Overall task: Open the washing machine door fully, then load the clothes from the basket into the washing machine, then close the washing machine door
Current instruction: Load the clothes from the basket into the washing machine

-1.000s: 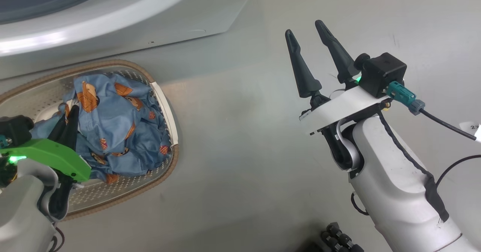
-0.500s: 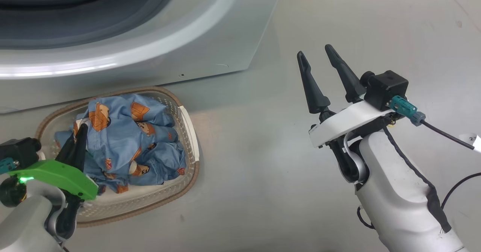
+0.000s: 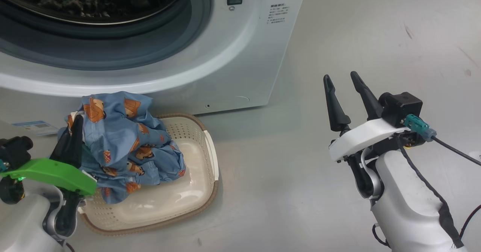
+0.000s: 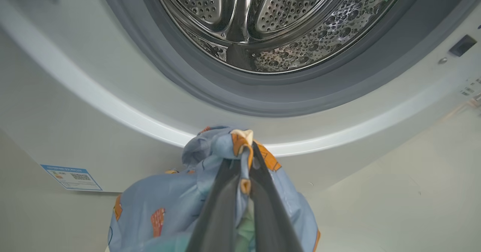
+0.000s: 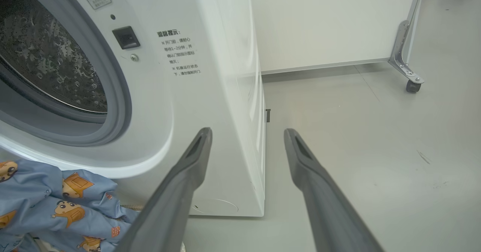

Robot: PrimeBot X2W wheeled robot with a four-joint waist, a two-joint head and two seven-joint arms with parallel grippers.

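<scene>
The left gripper (image 3: 78,121) is seen clamped on the clothes (image 3: 127,146), with a fold of the light blue printed fabric pinched between its two fingers, which are pressed together. The rest of the garment is draped to the right of and below the fingertips, and its lower folds are hung down into the basket (image 3: 211,152), which is set on the floor (image 3: 300,192) beneath and just right of this gripper. Whether the hem is touching the basket's bottom cannot be told. Ahead of and above the fingertips the washing machine (image 3: 240,56) is found, its opening uncovered, and in the left wrist view the drum (image 4: 263,18) and grey seal (image 4: 263,101) are shown straight beyond the gripped cloth, with a blue label (image 4: 71,176) low on the left. The right gripper (image 3: 340,77) is held well apart from the basket, with its fingers spread and nothing between them, and the machine's front corner lies ahead of it
</scene>
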